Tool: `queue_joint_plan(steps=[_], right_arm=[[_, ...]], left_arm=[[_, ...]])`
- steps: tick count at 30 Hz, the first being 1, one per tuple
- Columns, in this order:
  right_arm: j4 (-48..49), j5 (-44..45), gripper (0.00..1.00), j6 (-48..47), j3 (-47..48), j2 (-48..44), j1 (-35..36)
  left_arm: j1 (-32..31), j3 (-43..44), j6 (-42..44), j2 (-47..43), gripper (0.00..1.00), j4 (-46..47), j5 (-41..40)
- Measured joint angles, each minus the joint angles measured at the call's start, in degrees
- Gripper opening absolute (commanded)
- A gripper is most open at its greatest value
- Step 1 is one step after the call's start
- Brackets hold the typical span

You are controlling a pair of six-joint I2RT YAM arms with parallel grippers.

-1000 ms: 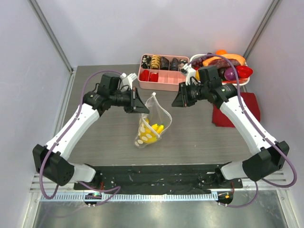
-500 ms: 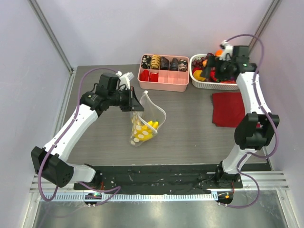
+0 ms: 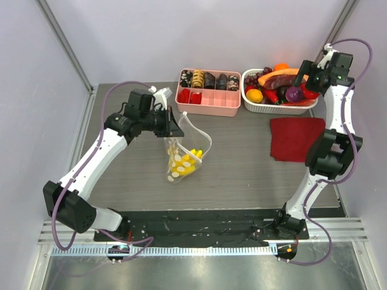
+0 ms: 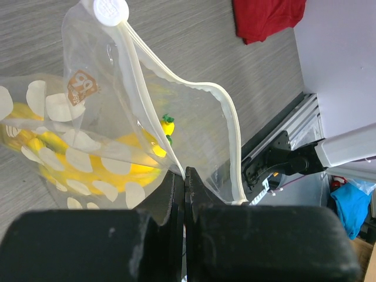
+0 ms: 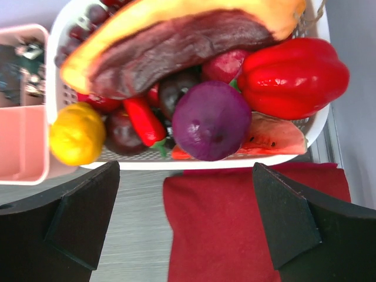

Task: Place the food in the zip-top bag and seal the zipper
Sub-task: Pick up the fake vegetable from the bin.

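The zip-top bag [image 3: 184, 154], clear with white dots, hangs with its mouth open and its bottom on the table. My left gripper [image 3: 175, 128] is shut on the bag's mouth edge [image 4: 185, 171]. Inside lies food: a yellow banana bunch [image 4: 88, 170] and a small yellow piece with a green top [image 4: 168, 126]. The zipper [image 4: 232, 129] curves along the open rim, unsealed. My right gripper [image 3: 308, 72] hovers open over the near edge of the white basket [image 5: 176, 164], with nothing between its fingers [image 5: 88, 217].
The white basket holds a purple onion [image 5: 211, 120], a red pepper [image 5: 291, 70], a yellow lemon [image 5: 76, 134] and other toy produce. A red cloth [image 3: 296, 138] lies in front of it. A pink compartment tray [image 3: 208, 107] stands at the back middle.
My right arm has swung from beside the bag to the basket at the far right and opened wide. The left gripper keeps hold of the bag, which shifted slightly left.
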Motion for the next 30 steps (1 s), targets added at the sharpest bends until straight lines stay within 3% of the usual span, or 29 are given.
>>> queue_joint_plan(steps=[10,30], right_arm=[[0.0,0.7,0.98,-6.0,2.3,7.5,0.4],[0.8,1.8,0.99,-6.0,7.4,15.1,1.2]], left_arm=[[0.0,0.1,0.5,0.3,0.00,0.1,-0.1],[0.0,0.1,0.8,0.5,0.00,0.3,-0.1]])
